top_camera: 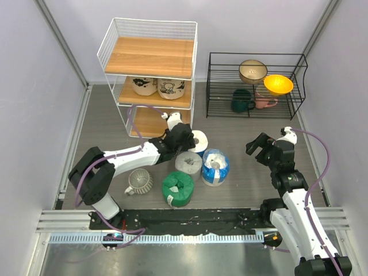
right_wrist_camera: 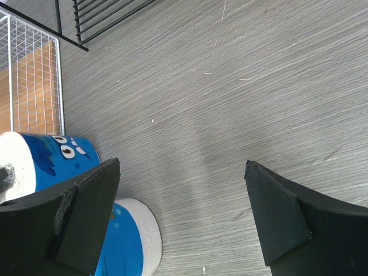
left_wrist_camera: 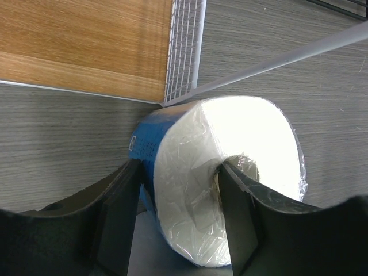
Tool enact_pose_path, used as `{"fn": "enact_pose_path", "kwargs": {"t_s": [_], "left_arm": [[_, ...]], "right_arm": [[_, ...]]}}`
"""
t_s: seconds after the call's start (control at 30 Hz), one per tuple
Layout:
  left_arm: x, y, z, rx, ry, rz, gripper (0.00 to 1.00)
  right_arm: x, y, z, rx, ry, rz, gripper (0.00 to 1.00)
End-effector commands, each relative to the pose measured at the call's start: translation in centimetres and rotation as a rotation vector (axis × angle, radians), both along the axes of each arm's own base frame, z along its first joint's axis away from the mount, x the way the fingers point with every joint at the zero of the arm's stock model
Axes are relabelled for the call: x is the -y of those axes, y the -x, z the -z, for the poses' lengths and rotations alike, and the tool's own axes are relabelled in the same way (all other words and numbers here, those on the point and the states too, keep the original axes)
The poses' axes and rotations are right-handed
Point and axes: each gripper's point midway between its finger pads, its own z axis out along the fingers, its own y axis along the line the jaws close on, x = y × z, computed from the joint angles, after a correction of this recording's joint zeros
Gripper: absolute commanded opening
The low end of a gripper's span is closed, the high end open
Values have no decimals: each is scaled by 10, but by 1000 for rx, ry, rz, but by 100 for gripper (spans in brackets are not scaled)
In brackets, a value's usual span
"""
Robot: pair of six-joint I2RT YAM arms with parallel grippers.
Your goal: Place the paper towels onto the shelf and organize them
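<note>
The counter [top_camera: 103, 126] carries the shelf [top_camera: 150, 57] at the back left, and two tan rolls [top_camera: 144, 85] sit side by side on its middle tier. My left arm [top_camera: 123, 158] lies low and stretched forward toward the shelf's near right corner. Its wrist is tipped down over the blue roll [top_camera: 199, 141], which stands on end on the counter just beside that corner. My right arm [top_camera: 293, 195] is folded up on its own side, well apart from the rolls. Its jaws are spread wide over the counter with nothing between them. The green roll [top_camera: 177, 188], white-blue roll [top_camera: 215, 167] and grey roll [top_camera: 188, 163] cluster just in front of the blue one.

From above I cannot see the left jaws' placement. The left wrist view shows it: one finger [left_wrist_camera: 118, 218] lies against the blue wrap outside and the other finger [left_wrist_camera: 238, 224] sits in the core. They stand around the roll's wall, not yet closed on it, with the jaws roughly half closed. The right wrist view shows cartoon eyes on the blue roll's side, which are hidden from above.
</note>
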Motion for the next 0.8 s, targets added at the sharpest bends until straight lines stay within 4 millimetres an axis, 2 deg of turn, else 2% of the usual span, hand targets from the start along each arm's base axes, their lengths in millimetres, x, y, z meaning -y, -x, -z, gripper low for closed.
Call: {"fn": "enact_pose_path", "kwargs": {"t_s": [0.0, 0.17, 0.27, 0.3, 0.33, 0.4, 0.5, 0.53, 0.6, 0.77], "left_arm": [[-2, 4, -8, 10, -18, 11, 56], [-4, 14, -25, 21, 42, 31, 54], [-12, 24, -23, 12, 65, 27, 54], [-15, 25, -34, 30, 89, 24, 54], [-20, 31, -28, 21, 89, 18, 54], [-26, 35, -39, 39, 118, 9, 54], [-43, 41, -35, 42, 109, -36, 55], [-49, 42, -44, 62, 121, -53, 55], [-65, 40, -45, 84, 100, -118, 57], [-95, 26, -71, 150, 156, -231, 60]], "right_arm": [[-3, -4, -8, 36, -3, -16, 96], [-4, -3, -6, 31, -6, -17, 96], [-4, -3, -6, 32, -7, -15, 96], [-3, -3, -6, 33, -8, -13, 96], [-4, -3, -6, 32, -10, -14, 96], [-3, -3, -5, 32, -8, -12, 96], [-4, -3, -4, 28, -12, -15, 96], [-4, -3, -2, 27, -14, -14, 96], [-4, -3, -1, 25, -16, -14, 96], [-5, -4, -2, 25, -14, -16, 96]]}}
